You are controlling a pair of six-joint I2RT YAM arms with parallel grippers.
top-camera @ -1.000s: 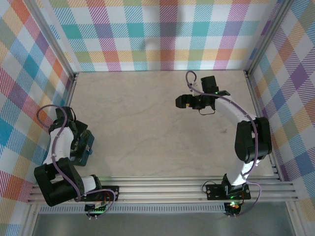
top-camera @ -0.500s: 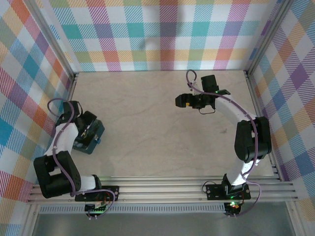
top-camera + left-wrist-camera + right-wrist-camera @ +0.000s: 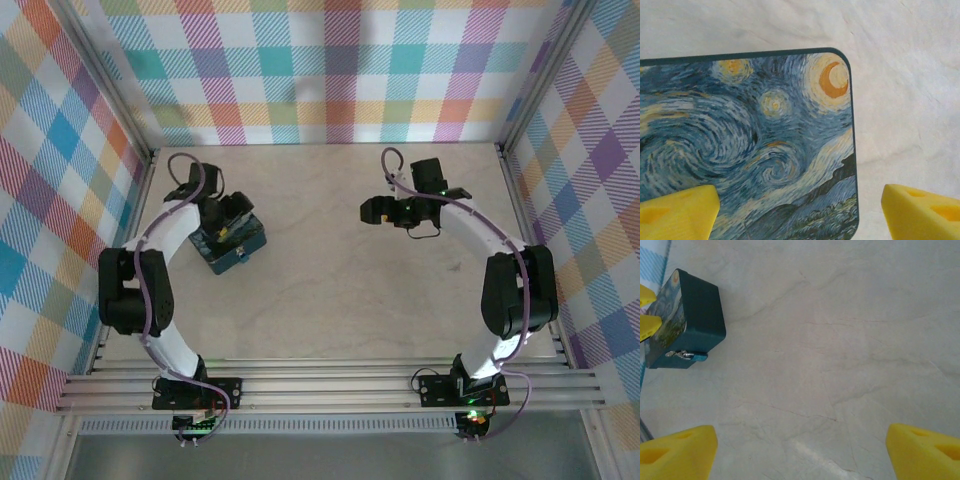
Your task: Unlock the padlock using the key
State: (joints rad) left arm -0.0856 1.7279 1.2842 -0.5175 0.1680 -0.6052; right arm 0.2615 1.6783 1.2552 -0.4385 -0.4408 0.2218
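Both wide open and empty, the left hand (image 3: 799, 212) is hovering over the box (image 3: 750, 130) near the surface's left edge, the right hand (image 3: 800, 450) hanging apart. Bracing the box, with what looks like its padlock (image 3: 686, 355) left exposed, is looking wisest

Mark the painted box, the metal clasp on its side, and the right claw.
painted box (image 3: 750, 140): left wrist view, middle of the swirl-painted lid.
metal clasp (image 3: 686, 355): right wrist view, silver piece on the box's side.
right claw (image 3: 800, 452): right wrist view, midway between yellow fingertips.
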